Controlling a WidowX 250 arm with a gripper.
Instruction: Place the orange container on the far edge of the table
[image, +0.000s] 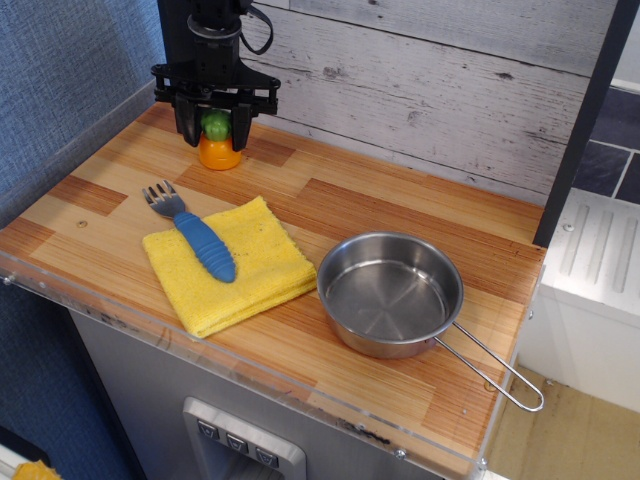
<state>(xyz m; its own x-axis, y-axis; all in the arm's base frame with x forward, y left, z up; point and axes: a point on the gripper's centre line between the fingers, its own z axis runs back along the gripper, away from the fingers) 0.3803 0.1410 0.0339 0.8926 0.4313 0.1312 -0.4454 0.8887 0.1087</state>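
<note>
The orange container (219, 153), a small rounded orange pot with a green cap, is at the far left of the striped wooden table (400, 215), close to the back wall. It sits at or just above the table surface. My black gripper (215, 124) comes straight down over it. Its fingers (186, 124) stand on either side of the green cap and are shut on it. The arm hides the wall behind the pot.
A yellow folded cloth (240, 272) lies front left with a blue-handled fork (196, 236) on it. A steel pan (390, 293) with a wire handle stands front right. A clear plastic rim (250, 368) runs along the front edge. A dark post (585, 120) stands at right.
</note>
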